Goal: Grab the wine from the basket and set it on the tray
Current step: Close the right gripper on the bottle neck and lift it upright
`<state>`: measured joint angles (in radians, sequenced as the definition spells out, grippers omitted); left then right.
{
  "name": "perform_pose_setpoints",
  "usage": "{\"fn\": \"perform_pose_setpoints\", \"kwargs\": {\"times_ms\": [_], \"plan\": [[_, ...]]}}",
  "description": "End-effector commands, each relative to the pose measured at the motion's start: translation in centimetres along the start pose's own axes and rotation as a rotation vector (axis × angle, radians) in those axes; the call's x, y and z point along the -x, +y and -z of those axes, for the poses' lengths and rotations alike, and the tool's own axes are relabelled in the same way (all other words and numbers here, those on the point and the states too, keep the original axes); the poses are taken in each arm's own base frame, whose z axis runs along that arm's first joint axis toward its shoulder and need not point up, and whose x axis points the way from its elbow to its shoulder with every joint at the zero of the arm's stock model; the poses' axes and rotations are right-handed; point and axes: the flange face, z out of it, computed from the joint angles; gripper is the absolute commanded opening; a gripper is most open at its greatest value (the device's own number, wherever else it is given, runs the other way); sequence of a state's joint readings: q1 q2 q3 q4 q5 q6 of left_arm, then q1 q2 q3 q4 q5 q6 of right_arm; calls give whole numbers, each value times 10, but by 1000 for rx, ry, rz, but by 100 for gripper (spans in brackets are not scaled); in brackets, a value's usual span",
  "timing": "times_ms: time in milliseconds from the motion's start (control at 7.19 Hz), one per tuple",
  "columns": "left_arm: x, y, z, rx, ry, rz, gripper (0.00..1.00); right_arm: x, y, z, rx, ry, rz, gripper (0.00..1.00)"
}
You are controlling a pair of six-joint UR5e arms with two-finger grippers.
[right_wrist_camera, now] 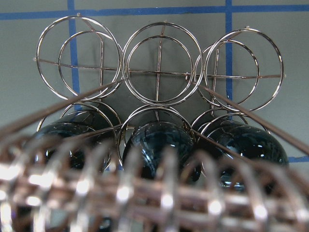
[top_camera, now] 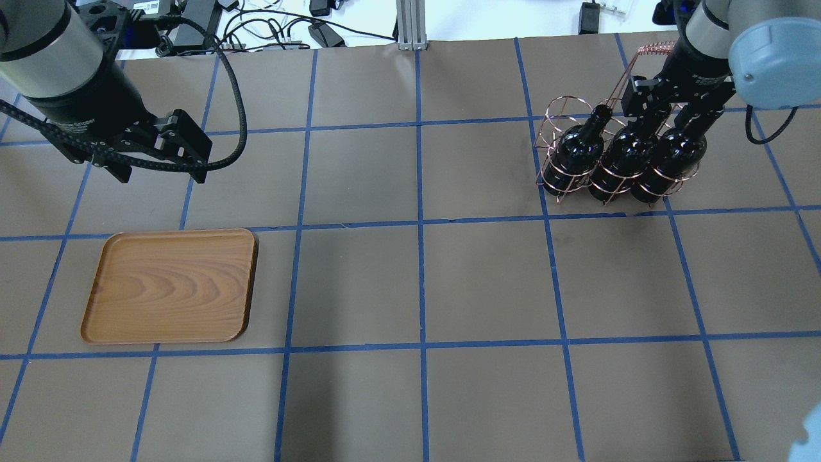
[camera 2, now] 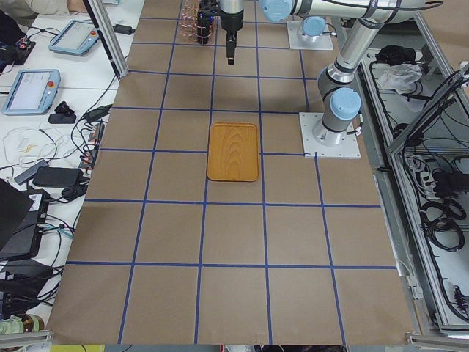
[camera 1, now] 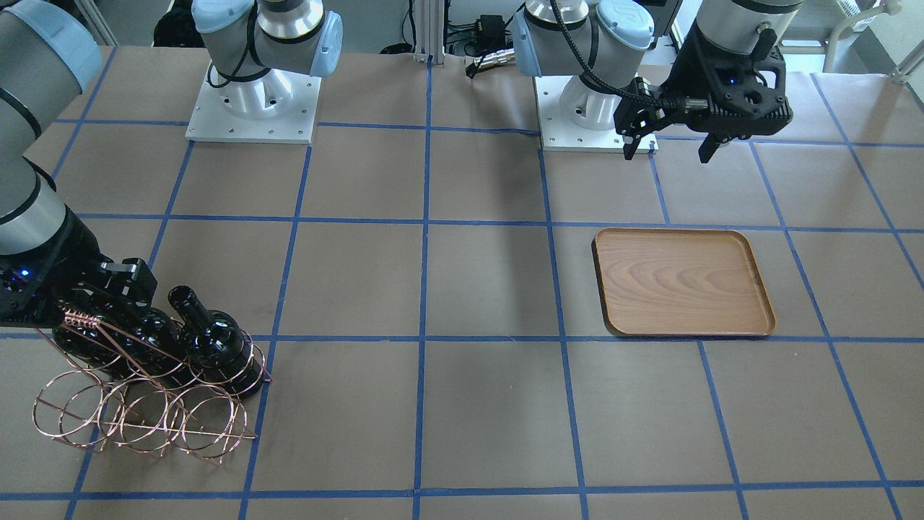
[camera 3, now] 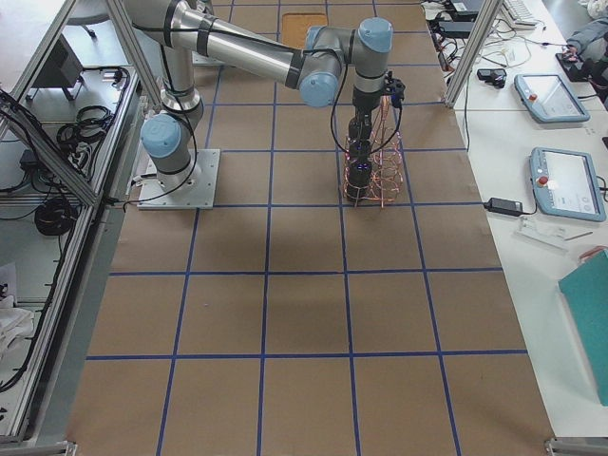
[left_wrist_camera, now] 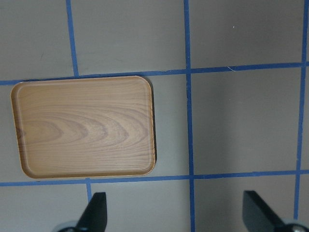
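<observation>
Three near-black wine bottles [top_camera: 574,151] [top_camera: 619,163] [top_camera: 667,160] stand in the front row of the copper wire basket [top_camera: 571,98] at the far right. My right gripper [top_camera: 667,109] hangs over the necks of the middle and right bottles, beside the coil-wrapped handle [top_camera: 651,46]; its fingers look spread. The right wrist view shows the three bottle shoulders [right_wrist_camera: 161,145] and blurred handle wire. The wooden tray [top_camera: 170,289] lies bare at the left. My left gripper [top_camera: 161,174] is open and empty, above the table behind the tray.
The basket's back row of rings [camera 1: 137,426] is empty. Blue tape lines grid the brown table. The two arm bases [camera 1: 253,108] [camera 1: 592,108] stand at the robot's edge. Cables and tablets lie beyond the far edge.
</observation>
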<state>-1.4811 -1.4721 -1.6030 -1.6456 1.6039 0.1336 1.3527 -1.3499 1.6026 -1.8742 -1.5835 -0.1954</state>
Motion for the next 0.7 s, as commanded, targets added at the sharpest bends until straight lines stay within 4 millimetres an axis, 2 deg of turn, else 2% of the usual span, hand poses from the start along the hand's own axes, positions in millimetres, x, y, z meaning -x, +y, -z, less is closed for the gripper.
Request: {"fn": "perform_pose_setpoints", "kwargs": {"times_ms": [0,278,417,557], "plan": [[0,-1,0,-2,2,-5,100,6,-1,0,-2,-8,9,36],[0,-1,0,-4,0,-5,100,7,-1,-2,3,-9,13,25],[0,-1,-1,-1,1,-5,100,6,-5,14,-13,-2,13,20],[0,0,0,-2,-1,-5,100,5,-10,54,20,-8,15,16]]}}
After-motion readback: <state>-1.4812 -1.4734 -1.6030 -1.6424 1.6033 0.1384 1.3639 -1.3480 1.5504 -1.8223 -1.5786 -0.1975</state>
